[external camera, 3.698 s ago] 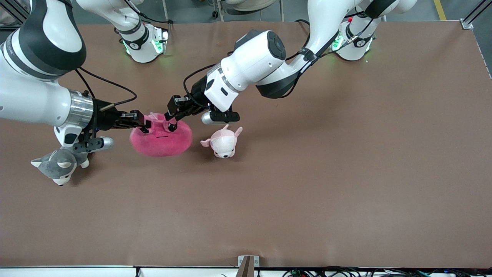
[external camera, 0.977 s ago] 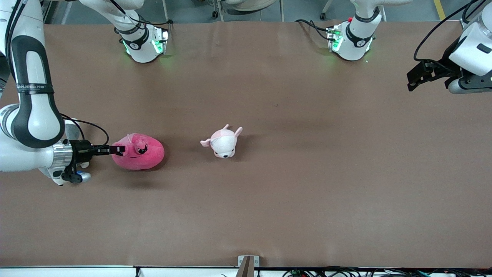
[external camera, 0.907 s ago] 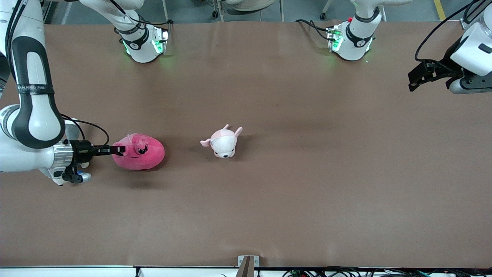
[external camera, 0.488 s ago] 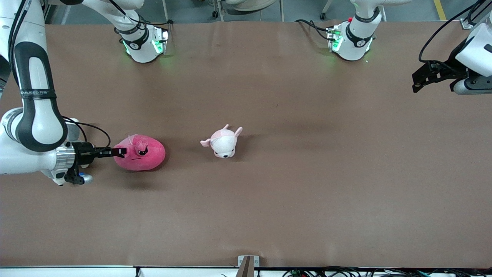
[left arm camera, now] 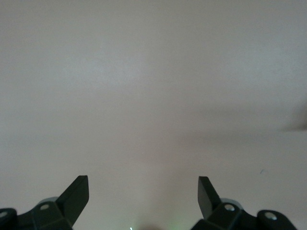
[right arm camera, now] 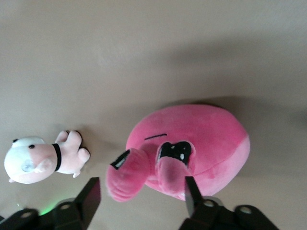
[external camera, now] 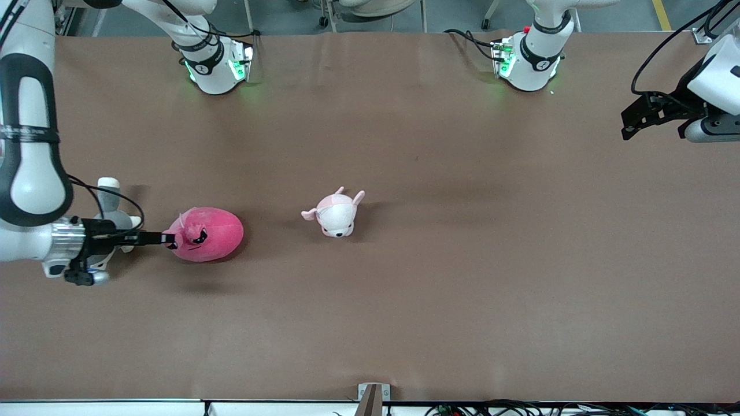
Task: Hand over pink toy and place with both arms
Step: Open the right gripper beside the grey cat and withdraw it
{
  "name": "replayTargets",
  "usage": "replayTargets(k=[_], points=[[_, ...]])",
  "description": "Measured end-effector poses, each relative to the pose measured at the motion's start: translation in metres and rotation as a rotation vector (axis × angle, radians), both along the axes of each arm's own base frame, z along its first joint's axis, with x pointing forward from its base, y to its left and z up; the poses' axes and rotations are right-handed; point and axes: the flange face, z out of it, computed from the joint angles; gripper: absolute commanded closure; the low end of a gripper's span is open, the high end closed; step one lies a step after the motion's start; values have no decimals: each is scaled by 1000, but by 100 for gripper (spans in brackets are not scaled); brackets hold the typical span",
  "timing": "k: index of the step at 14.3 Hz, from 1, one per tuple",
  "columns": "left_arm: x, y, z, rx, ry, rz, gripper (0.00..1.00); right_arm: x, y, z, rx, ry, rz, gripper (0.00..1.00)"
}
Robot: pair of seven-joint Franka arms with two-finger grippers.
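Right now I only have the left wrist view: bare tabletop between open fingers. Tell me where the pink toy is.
Observer: The pink toy lies on the table, toward the right arm's end.
Operator: Report the right gripper.
Observer: The right gripper is open, fingers either side of the toy's ears.
Operator: Name what lies toward the left gripper.
Observer: A pale pink-and-white plush, alone on the table.

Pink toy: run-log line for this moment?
pink toy: on table, toward right arm's end | right gripper: open at its ears | left gripper: open, waiting over left arm's end
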Motion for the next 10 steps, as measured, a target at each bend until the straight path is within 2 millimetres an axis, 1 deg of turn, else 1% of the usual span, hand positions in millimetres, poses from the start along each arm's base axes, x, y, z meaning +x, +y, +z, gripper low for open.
replayTargets(k=[2,4,7,10], points=[[0,0,1,0,-3,0,0,0,-9,29,-45,-41,11,0],[0,1,1,0,-3,-1,0,-4,-9,61,-118,-79,48,0],[0,3,1,0,-2,-1,0,-12,5,111,-237,-146,118,0],[1,9,1,-1,-3,8,0,-18,19,160,-360,-219,176,0]])
